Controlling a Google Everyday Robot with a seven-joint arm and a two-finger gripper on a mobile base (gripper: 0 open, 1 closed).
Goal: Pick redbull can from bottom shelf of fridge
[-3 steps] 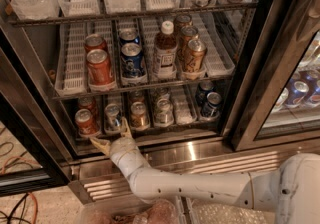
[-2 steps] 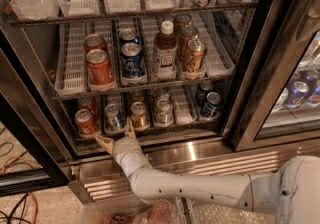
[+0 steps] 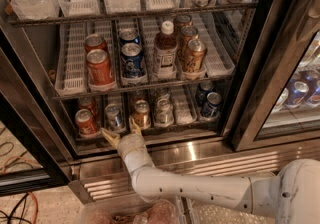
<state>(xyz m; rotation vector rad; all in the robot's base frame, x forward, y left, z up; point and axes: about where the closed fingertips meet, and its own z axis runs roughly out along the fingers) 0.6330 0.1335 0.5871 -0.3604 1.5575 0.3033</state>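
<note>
Camera view is looking down into the open fridge (image 3: 210, 154), where the gripper (image 3: 119, 128) is hovering at the front edge of the bottom shelf (image 3: 182, 113), with the white arm (image 3: 190, 188) reaching up to it across the ribbed steel base. The fingers (image 3: 110, 138) are standing apart in an open V and are not clamping anything. The redbull can (image 3: 115, 116) is standing upright in its lane just behind the gap between the fingers; whether either finger is touching it cannot be told. Just to the left of the fingers a red-orange can (image 3: 85, 122) is sitting in the neighbouring lane. Just behind the right-hand finger a gold-orange can (image 3: 141, 114) is standing, and a silver can (image 3: 163, 111) is sitting one lane further from the fingers on that side. Two dark blue cans (image 3: 212, 104) are standing well apart from the fingers at the far right of the shelf. Above the fingers, the next rack (image 3: 75, 85) is carrying a bottle (image 3: 165, 53) among more cans.
</note>
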